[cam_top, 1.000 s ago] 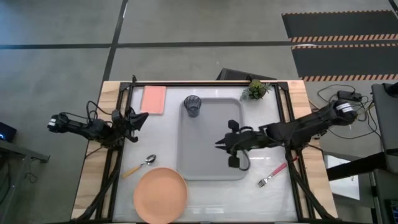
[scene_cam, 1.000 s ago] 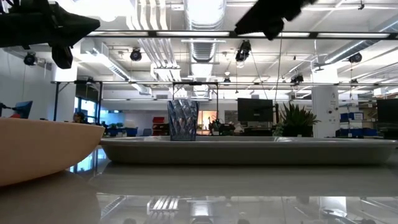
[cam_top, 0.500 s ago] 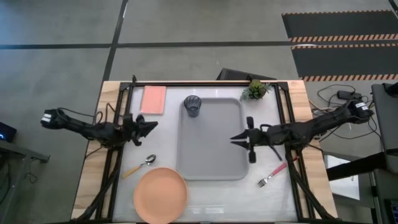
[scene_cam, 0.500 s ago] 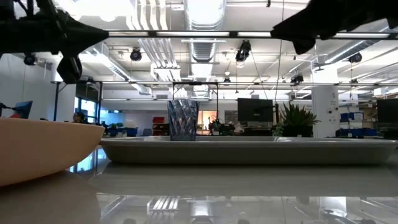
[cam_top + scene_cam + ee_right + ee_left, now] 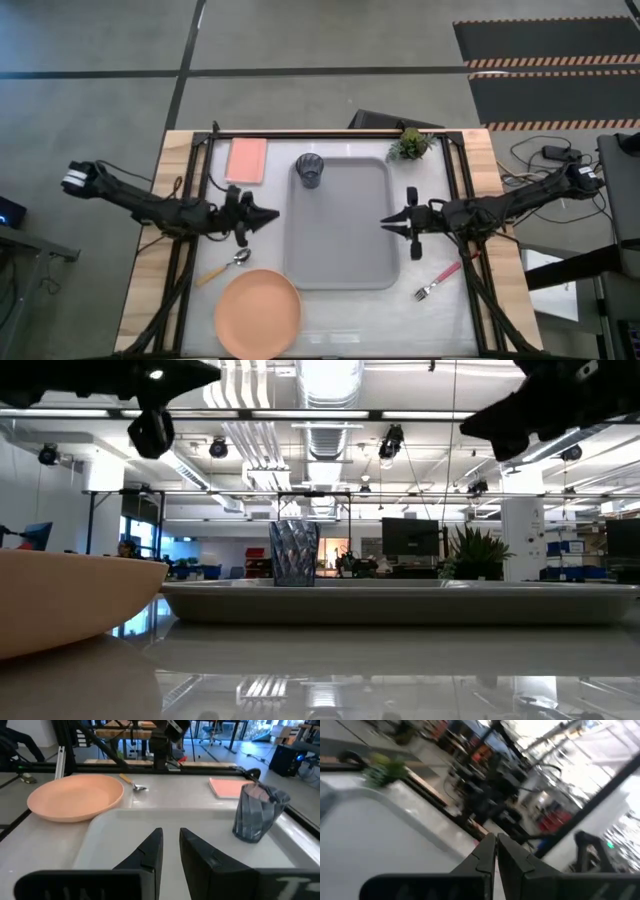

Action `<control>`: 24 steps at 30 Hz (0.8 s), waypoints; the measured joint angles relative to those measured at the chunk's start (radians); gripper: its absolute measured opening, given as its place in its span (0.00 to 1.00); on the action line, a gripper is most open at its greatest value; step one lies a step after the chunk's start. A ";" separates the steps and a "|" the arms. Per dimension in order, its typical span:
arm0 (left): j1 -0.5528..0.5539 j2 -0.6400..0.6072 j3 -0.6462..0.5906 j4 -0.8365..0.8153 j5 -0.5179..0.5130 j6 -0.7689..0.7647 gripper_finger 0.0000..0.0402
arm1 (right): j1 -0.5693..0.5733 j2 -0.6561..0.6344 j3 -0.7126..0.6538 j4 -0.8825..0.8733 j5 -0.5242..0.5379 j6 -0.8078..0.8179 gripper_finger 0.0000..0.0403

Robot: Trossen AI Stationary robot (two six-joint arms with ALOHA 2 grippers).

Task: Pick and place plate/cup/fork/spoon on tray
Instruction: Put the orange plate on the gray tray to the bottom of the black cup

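From above, my left hand (image 5: 268, 215) has swung in off the bench's left edge over the last second and now hovers just left of the tray (image 5: 337, 262), above the spoon (image 5: 229, 263), while my right hand (image 5: 392, 222) has pulled back from over the tray's middle to its right rim; I read that as the cup (image 5: 310, 171) being delivered, since it stands upright in the tray's far-left corner, and the left arm lining up for the next pickup. The spoon lies on the bench with its long axis diagonal, bowl toward the tray and tan handle trailing to the near-left, just beyond the plate (image 5: 258, 312), which sits at the near edge outside the tray. The fork (image 5: 438, 280) lies right of the tray, also diagonal, tines toward the near side and pink handle pointing away to the right. At bench height, the plate's rim (image 5: 70, 600) fills the left, the cup (image 5: 294, 553) stands on the tray (image 5: 400, 603), and both arms hang high, touching nothing. Through the left wrist camera, the left hand's fingers (image 5: 482, 855) are almost together and hold nothing. Through the right wrist camera, the right hand (image 5: 170, 845) is narrowly parted and empty, looking across the tray (image 5: 200, 845) to cup (image 5: 258, 812), plate (image 5: 75, 796) and spoon (image 5: 133, 783).
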 joint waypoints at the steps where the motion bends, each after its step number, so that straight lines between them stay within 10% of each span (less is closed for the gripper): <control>1: -0.010 0.021 0.025 -0.035 0.010 -0.010 0.00 | 0.000 -0.002 -0.008 0.003 0.000 0.006 0.13; 12: -0.093 0.225 0.359 -0.775 0.087 -0.258 0.00 | -0.002 -0.002 -0.071 0.102 0.009 0.013 0.13; 24: -0.144 0.446 0.517 -0.962 0.525 -0.067 0.00 | -0.002 -0.001 -0.071 0.100 0.036 -0.012 0.13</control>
